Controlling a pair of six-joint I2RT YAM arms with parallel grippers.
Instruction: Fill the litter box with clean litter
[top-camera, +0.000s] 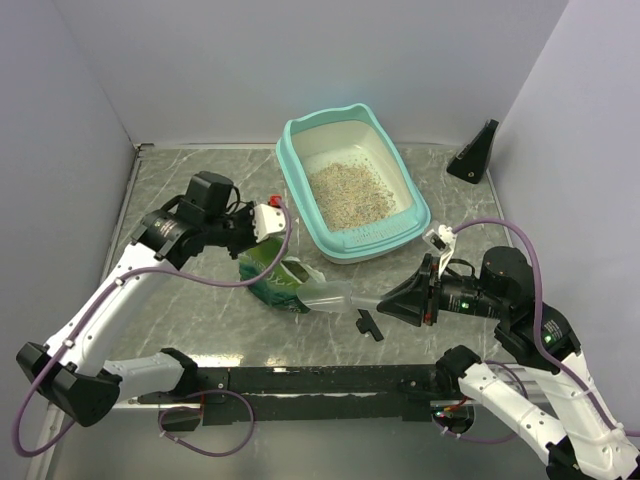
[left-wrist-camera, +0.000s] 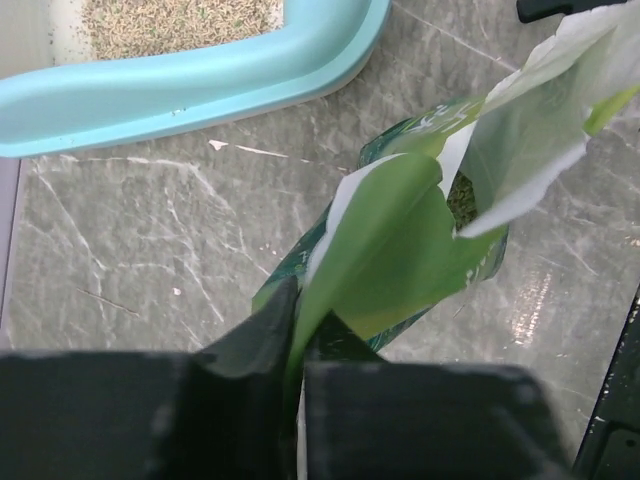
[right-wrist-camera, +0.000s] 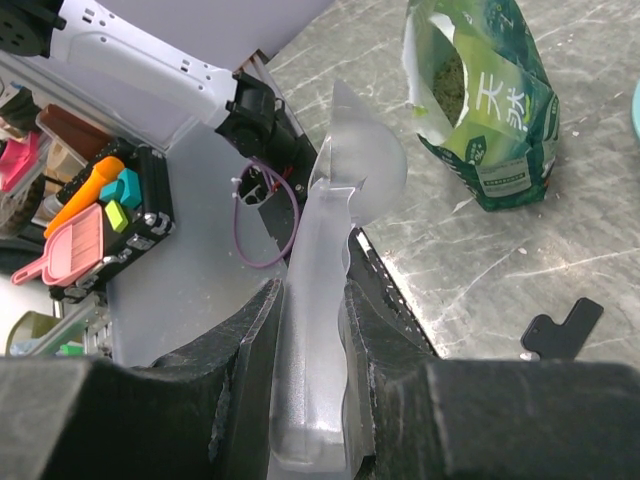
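Litter box, teal-rimmed with a cream pan, sits at 12 o'clock on the grey marbled surface. A patch of clean litter lies spread across the middle of the pan, with bare cream showing around it.

At about 7 o'clock from the box stands a small green litter bag, its top torn open. The left end effector is clenched on a flap of the bag's upper edge. The wrist view shows the green flap pinched between the two dark fingers, and green grains are visible down inside the bag.

From 3 o'clock, the right end effector grips the handle of a clear plastic scoop. The scoop's bowl points at the bag and lies just beside its mouth; I cannot tell whether they touch. The bowl looks empty.

A small black clip lies on the surface at 5 o'clock from the bag. A black wedge-shaped stand sits well apart at 2 o'clock.
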